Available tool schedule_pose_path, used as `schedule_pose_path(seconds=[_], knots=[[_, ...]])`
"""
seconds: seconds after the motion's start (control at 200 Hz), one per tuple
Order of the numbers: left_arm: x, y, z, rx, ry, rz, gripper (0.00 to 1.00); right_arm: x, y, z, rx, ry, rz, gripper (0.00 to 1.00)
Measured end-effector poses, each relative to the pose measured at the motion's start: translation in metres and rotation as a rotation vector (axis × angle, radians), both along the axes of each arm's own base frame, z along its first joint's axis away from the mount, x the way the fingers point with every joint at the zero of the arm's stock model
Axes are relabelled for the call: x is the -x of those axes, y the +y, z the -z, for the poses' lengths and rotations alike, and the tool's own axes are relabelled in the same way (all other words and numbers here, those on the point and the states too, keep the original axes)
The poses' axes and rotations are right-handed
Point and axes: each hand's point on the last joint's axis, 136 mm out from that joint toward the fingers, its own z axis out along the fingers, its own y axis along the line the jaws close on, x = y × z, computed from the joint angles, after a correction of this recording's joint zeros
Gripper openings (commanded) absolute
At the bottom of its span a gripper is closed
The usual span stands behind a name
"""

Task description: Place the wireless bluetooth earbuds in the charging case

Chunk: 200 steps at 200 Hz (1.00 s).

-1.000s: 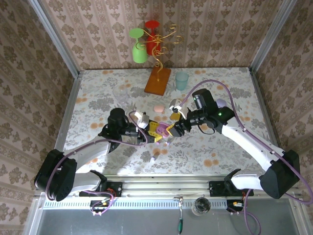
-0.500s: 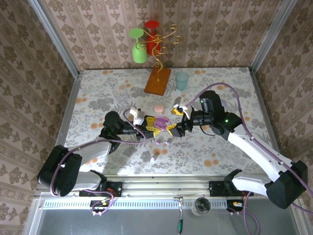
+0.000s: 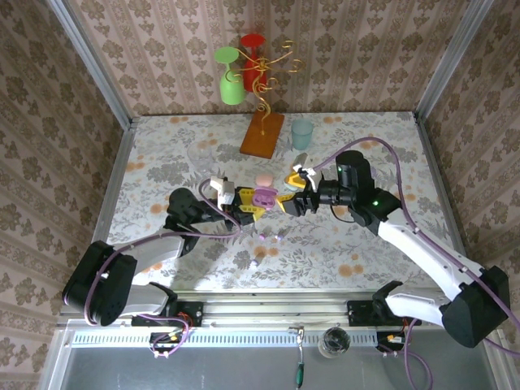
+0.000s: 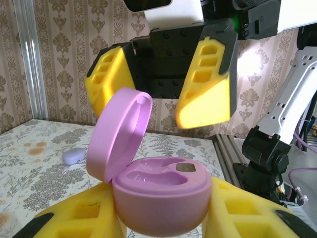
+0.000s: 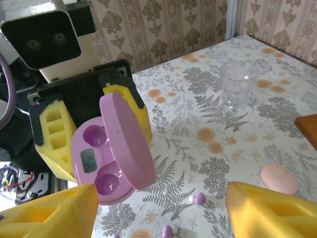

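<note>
1. Floral-cloth table [image 3: 154, 154], damask wallpaper on every wall. Along the back edge stand a wire stand [image 3: 262, 134] on a wooden base, a teal cup [image 3: 301, 134] and a clear glass [image 5: 238, 82].
2. The left gripper [image 3: 250, 201] has its jaws clamped on the lilac charging case [image 4: 158, 193], held above the middle of the table with the lid tipped up.
3. The right gripper [image 3: 287, 195] faces the case from the right side, just beside it, jaws apart with nothing between them.
4. Progress, as I judge it, is early. Both wells in the case look bare (clearest from the right wrist), so no bud is seated. The earbuds [image 5: 199, 198] lie loose on the table, nearer the near edge than the case. Left to do: pick each one up and seat it.
5. Hard to make out:
   - The buds are too small to count or colour with certainty, and how they lie is unclear.
   - A closed pink case [image 5: 280, 178] sits toward the back edge and a small lilac case [image 4: 74, 156] rests on the table; I cannot tell their contents.
   - The left jaws are cut off at the bottom of their own view.
</note>
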Motion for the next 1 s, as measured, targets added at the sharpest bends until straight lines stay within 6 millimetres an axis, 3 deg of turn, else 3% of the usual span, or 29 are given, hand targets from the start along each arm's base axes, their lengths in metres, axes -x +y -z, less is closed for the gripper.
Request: schedule_pose_path(seconds=[0.12, 0.38, 0.515, 0.615, 0.78, 1.0], knots=[[0.001, 0.0, -0.002, 0.006, 0.005, 0.005, 0.35, 0.0, 0.013, 0.002, 0.006, 0.008, -0.05, 0.56], [0.003, -0.001, 0.002, -0.002, 0.025, 0.025, 0.35, 0.004, 0.026, 0.005, 0.012, 0.01, -0.11, 0.25], [0.005, -0.003, 0.005, -0.004, 0.031, 0.044, 0.35, 0.003, 0.027, 0.008, 0.015, 0.015, -0.116, 0.18], [0.007, -0.003, 0.005, -0.002, 0.031, 0.055, 0.35, 0.001, 0.027, 0.008, 0.024, 0.003, -0.119, 0.0], [0.006, -0.003, 0.004, 0.001, 0.027, 0.054, 0.42, 0.002, 0.026, 0.008, 0.038, -0.006, -0.127, 0.0], [0.003, -0.005, 0.004, 0.004, 0.034, 0.032, 0.66, 0.006, 0.025, 0.006, 0.067, -0.036, -0.115, 0.0]])
